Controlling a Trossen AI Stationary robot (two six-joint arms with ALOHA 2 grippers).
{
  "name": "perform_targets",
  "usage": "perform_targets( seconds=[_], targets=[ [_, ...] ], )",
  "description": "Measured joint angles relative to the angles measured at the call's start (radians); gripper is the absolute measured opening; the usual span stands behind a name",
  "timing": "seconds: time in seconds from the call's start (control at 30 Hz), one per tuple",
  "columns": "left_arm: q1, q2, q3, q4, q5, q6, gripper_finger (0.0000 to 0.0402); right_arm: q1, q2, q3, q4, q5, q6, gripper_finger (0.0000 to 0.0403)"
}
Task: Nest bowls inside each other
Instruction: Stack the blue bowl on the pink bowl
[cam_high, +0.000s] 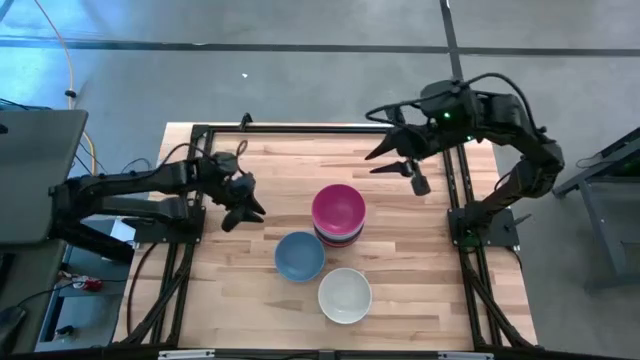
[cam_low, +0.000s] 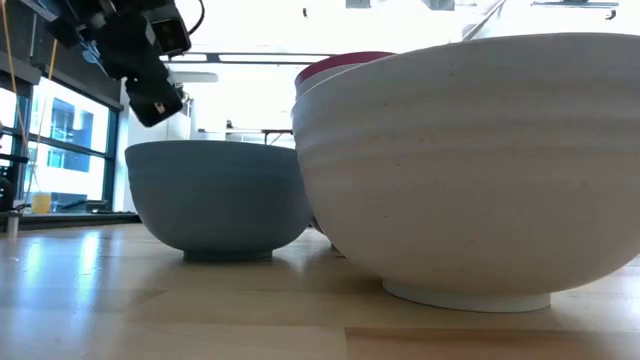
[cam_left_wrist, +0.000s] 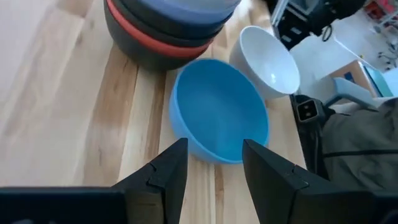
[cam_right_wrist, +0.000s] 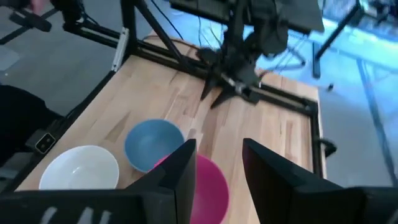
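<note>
**Nearly there: two loose bowls left beside the stack**

Right now the right gripper (cam_high: 398, 160) hangs in the air above the far right part of the table, its fingers spread apart and holding nothing. In its own wrist view the two dark fingers frame the magenta bowl (cam_right_wrist: 202, 186) below them with a clear gap between. That bowl sits on top of the stack (cam_high: 338, 232) near the middle of the wooden table (cam_high: 250, 280), and the stack's lower layers show as dark, red-pink and lavender bands in the left wrist view.

Across the table, the left gripper (cam_high: 240, 207) hovers well above the boards on the left side, its fingers also parted and empty, pointing toward the light blue bowl (cam_left_wrist: 217, 118). The blue bowl stands upright on the wood just beside the stack, on the near-left of it. The white bowl (cam_high: 345, 295) stands upright too, near the front edge and close beside the blue one; from the low view it fills most of the frame, with the blue bowl behind it.

As a judgement, most of the nesting is done: several bowls are already gathered into one stack, though the exact count cannot be told. What remains appears to be the blue bowl and the white bowl, each still to be set into the magenta one on top.
</note>
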Motion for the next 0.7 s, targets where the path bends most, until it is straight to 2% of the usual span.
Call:
perform_targets(
  seconds=[0.4, 0.7],
  targets=[
    [-0.274, 0.241, 0.000, 0.142, -0.303, -0.274, 0.0142, 0.026, -0.010, -0.001, -0.002, 0.000, -0.097, 0.0124],
    [-0.362, 0.426, 0.000, 0.265, -0.334, -0.354, 0.0142, 0.026, -0.010, -0.001, -0.010, 0.000, -0.110, 0.0124]
  ],
)
